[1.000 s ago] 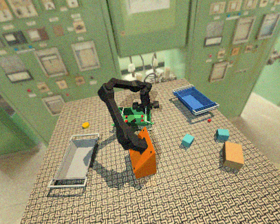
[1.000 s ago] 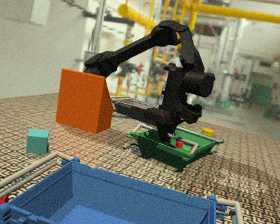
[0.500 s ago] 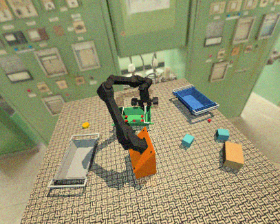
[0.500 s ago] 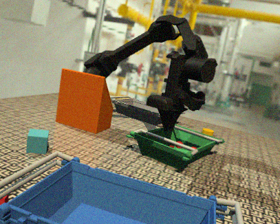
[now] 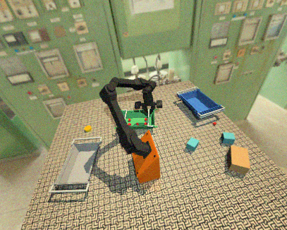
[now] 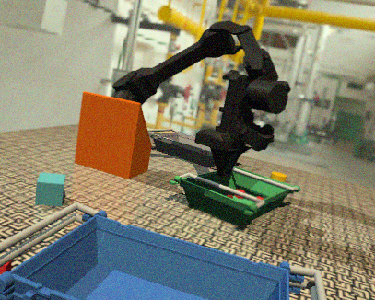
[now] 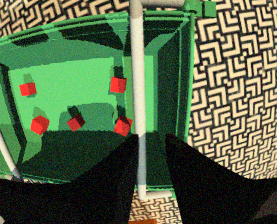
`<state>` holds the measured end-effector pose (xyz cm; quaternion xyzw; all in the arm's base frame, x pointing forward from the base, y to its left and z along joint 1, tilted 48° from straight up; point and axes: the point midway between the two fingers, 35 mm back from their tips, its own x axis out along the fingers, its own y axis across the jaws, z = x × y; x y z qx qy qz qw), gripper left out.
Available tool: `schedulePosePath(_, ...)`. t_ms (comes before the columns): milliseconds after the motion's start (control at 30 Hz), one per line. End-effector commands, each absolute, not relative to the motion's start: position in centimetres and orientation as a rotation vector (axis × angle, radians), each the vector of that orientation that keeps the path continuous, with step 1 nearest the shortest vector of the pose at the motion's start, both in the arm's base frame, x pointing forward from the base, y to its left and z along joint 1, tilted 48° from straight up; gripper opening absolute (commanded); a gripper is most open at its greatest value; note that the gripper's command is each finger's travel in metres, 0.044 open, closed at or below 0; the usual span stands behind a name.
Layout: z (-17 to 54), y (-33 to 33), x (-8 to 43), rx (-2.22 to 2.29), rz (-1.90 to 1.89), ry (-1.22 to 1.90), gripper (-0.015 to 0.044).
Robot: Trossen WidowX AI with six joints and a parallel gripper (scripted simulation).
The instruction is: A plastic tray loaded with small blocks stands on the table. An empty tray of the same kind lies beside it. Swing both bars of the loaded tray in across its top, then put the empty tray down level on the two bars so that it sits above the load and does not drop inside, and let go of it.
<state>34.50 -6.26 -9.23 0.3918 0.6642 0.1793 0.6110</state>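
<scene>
The green tray [image 5: 134, 113] [image 6: 208, 202] [image 7: 176, 75] stands on the table with several red blocks [image 7: 118, 84] on its floor. One wire bar [image 6: 222, 186] [image 7: 139, 75] lies across its top, a little in from one end. The other bar [image 6: 263, 178] [image 7: 1, 140] runs over the opposite end. My gripper [image 6: 224, 175] [image 7: 151, 140] is slightly open over the tray, its fingers on either side of the first bar, the left one close against it. A grey tray [image 5: 68, 160] and a blue tray [image 5: 189, 106] [image 6: 171, 239] are both empty, their bars out over the ends.
An orange wedge [image 5: 147, 162] [image 6: 109, 133] stands at the arm's base. Two teal blocks [image 5: 192, 144] [image 5: 228, 137], an orange-brown box [image 5: 239, 159] and a small red piece [image 5: 214, 123] are on the right in the top view. A yellow disc [image 5: 87, 128] [image 6: 278, 176] lies left of the green tray there.
</scene>
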Motion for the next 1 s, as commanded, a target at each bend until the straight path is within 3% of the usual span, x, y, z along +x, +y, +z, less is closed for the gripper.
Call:
schedulePosePath(0, -9.24, -6.28, 34.53, 0.906, 0.412, 1.532, 0.0090)
schedulePosePath(100, -9.24, -6.28, 34.53, 0.906, 0.412, 1.532, 0.0090)
schedulePosePath(233, -9.24, -6.28, 34.53, 0.906, 0.412, 1.532, 0.0000)
schedulePosePath(967, -9.23, -6.26, 34.50, 0.904, 0.414, 1.533, 0.0000)
